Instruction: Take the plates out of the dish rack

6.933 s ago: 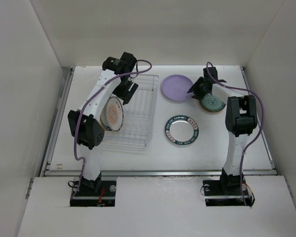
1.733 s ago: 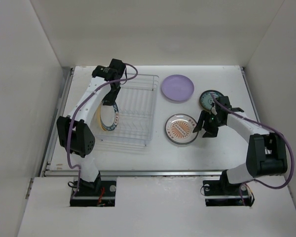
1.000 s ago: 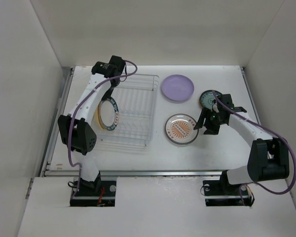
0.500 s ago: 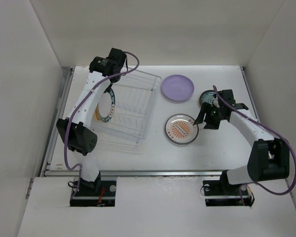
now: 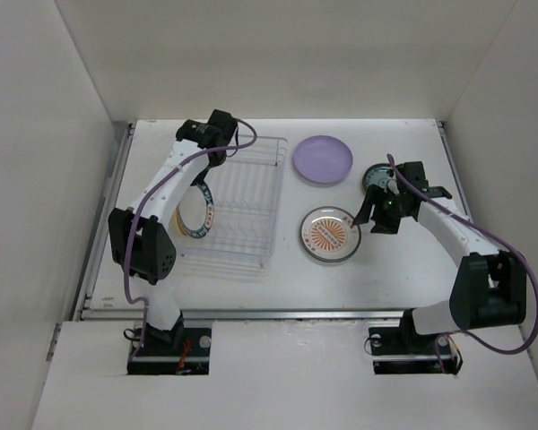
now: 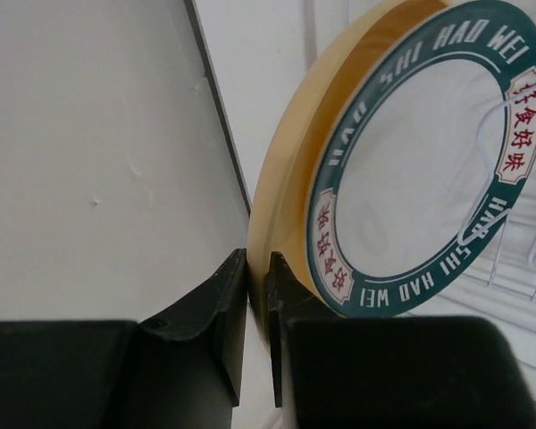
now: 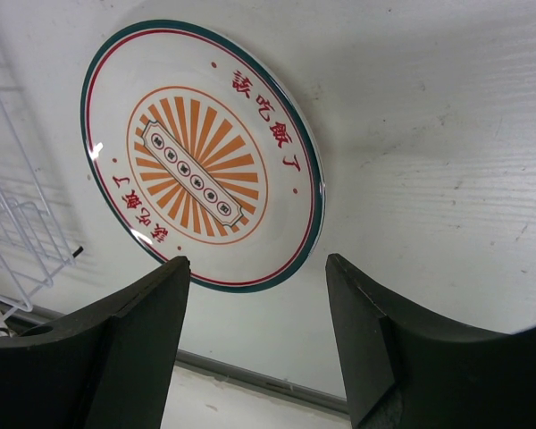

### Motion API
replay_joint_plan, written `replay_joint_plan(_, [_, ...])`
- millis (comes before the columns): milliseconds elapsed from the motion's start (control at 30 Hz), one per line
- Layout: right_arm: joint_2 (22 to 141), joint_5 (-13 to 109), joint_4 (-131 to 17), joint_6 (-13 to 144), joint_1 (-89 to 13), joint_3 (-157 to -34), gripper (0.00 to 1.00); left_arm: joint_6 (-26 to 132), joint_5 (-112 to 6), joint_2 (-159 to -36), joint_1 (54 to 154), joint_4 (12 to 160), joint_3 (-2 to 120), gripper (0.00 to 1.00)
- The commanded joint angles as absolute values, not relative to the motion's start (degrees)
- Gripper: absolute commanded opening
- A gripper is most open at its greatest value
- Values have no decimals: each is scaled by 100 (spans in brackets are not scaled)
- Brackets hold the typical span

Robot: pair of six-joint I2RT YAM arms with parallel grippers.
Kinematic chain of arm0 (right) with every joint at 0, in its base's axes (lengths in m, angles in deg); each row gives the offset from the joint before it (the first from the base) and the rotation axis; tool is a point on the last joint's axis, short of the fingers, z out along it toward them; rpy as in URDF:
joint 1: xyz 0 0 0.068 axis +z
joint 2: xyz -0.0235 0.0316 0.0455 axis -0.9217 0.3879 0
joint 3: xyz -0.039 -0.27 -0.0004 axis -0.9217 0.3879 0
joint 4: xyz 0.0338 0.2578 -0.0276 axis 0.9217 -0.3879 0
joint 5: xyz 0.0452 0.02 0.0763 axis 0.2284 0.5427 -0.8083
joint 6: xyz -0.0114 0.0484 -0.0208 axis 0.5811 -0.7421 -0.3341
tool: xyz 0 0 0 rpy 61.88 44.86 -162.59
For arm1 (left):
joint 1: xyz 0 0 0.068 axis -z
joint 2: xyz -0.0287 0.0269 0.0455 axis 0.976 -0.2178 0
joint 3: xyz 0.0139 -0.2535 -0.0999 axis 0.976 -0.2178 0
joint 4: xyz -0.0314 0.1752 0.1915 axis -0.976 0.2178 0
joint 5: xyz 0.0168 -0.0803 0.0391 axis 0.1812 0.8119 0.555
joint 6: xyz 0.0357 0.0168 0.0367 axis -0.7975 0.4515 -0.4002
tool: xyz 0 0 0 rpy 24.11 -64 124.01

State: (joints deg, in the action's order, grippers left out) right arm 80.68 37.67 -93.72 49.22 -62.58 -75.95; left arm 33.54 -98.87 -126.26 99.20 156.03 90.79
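Table (image 5: 251, 287) is carrying everything. Rack (image 5: 247, 193) is sitting flat on its left half. Left arm (image 5: 161, 193) is arching from the near edge along the rack's left end, wrist bending down over the rack's far-left corner. Right arm (image 5: 448, 233) is reaching far, forearm angling left toward the middle.

Five plates are showing. Two are standing on edge in the rack's left end: yellow plate (image 6: 290, 161), with teal-rim plate (image 6: 411, 170) lying against its right face. Three are lying flat on the table right of the rack: lilac plate (image 5: 323, 159) far, dark plate (image 5: 375, 179) partly hiding under the right arm, sunburst plate (image 5: 330, 235) nearest.

Left gripper (image 6: 255, 264) is clamping on the yellow plate's rim, jaws only a thin slit apart. Right gripper (image 7: 255, 264) is hanging spread wide over the sunburst plate, gripping nothing.
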Motion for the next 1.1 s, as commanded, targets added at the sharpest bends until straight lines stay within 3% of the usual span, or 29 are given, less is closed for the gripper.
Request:
replay_joint_plan(0, [7883,3829,-9435,4992,-6217,-7769,69,3180,-10115,-12199,10272,15331,8831,0])
replay_joint_plan(300, [7935,3829,-9382,4992,-6217,-7821,69,2346,-12503,-12147,10695,13969,9058,0])
replay_joint_plan(600, [7936,3769,-9435,4992,-6217,-7874,69,923,-13058,-12032,10809,12879,9058,0])
replay_joint_plan(800, [7883,2917,-8996,5195,-6025,-8189,69,998,-12516,-12084,10809,12639,10497,0])
replay_joint_plan(900, [7883,2714,-8750,5195,-5831,-8436,74,1761,-11797,-12164,10809,13298,11368,0])
replay_joint_plan(1067, [8066,2389,-7864,4949,-5523,-9032,83,2852,-10557,-12165,10748,13633,11651,0])
